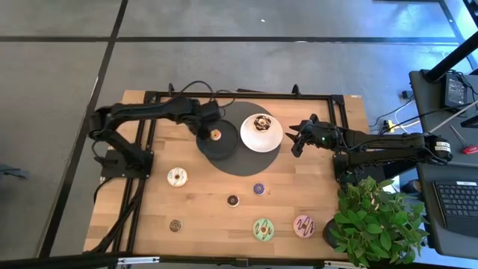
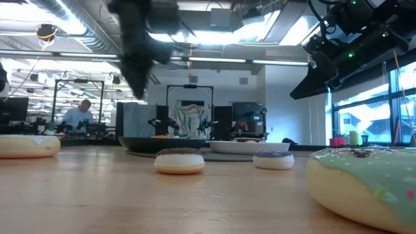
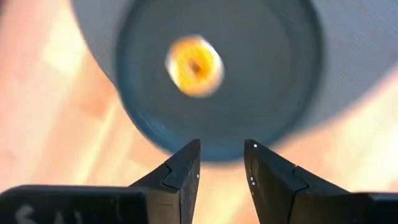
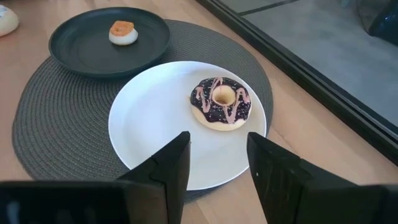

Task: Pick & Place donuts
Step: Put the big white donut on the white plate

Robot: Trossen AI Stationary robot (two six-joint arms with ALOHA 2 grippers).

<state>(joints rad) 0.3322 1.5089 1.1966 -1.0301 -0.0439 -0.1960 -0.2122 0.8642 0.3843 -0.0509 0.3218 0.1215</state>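
A mini orange donut (image 1: pixel 216 134) (image 3: pixel 194 65) lies on the round black plate (image 1: pixel 222 146). My left gripper (image 3: pixel 221 163) (image 1: pixel 205 125) hovers open above that plate, holding nothing. A chocolate donut with pink drizzle (image 4: pixel 221 102) (image 1: pixel 261 123) lies flat on the white plate (image 4: pixel 155 124). My right gripper (image 4: pixel 217 155) (image 1: pixel 297 140) is open just off that plate's right side. On the wood lie a white-iced donut (image 1: pixel 177 177), a purple mini (image 1: pixel 258 189), two brown minis (image 1: pixel 232 200) (image 1: pixel 175 225), a green donut (image 1: pixel 263 229) and a pink one (image 1: pixel 304 225).
Both plates rest on a round dark woven mat (image 4: pixel 37 124). A potted plant (image 1: pixel 373 220) stands at the table's near right corner. A black frame (image 1: pixel 246 96) runs along the far edge. Bare wood (image 1: pixel 314 183) lies between the plates and the near donuts.
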